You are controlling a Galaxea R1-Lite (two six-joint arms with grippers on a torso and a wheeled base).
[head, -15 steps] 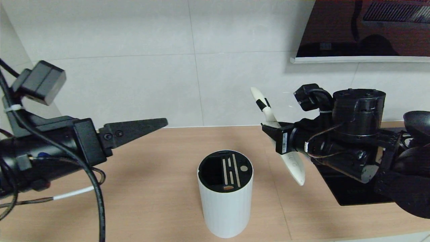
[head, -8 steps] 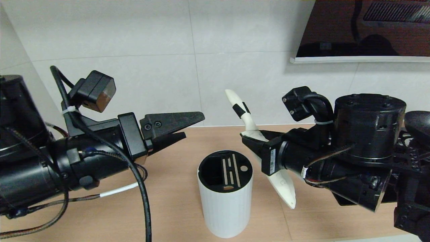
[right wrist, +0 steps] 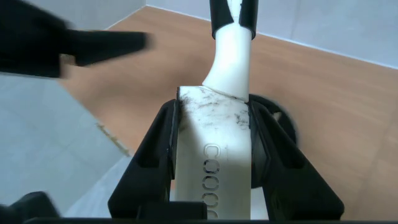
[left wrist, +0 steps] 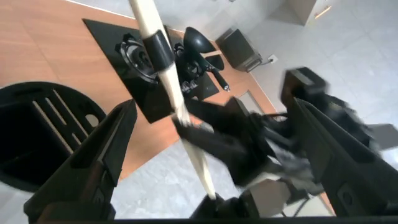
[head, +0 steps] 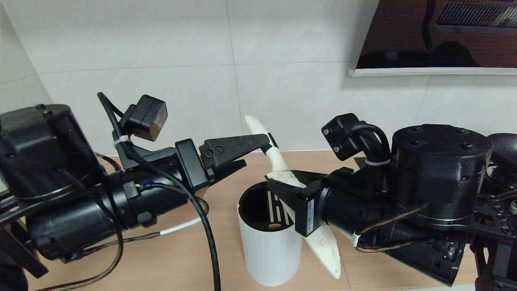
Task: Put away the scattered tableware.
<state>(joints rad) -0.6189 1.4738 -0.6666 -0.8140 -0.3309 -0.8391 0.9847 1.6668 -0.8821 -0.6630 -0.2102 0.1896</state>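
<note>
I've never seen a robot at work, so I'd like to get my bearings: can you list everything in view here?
Knife: 1, white with a black band, held tilted over the holder's right side, handle up.
Holder: 1, white cylinder with a black slotted top, upright on the counter.
Counter: 1, light wood, below both arms.
Cooktop: 1, black, set in the counter on the robot's right.
Rounded item: 1, black, on the cooktop; too unclear to name.
Hood: 1, dark, on the wall at upper right.
Wall: white tiles, behind the counter.
Left gripper: 1, black, open, by the knife's handle.
Right gripper: 1, black, shut on the knife.
</note>
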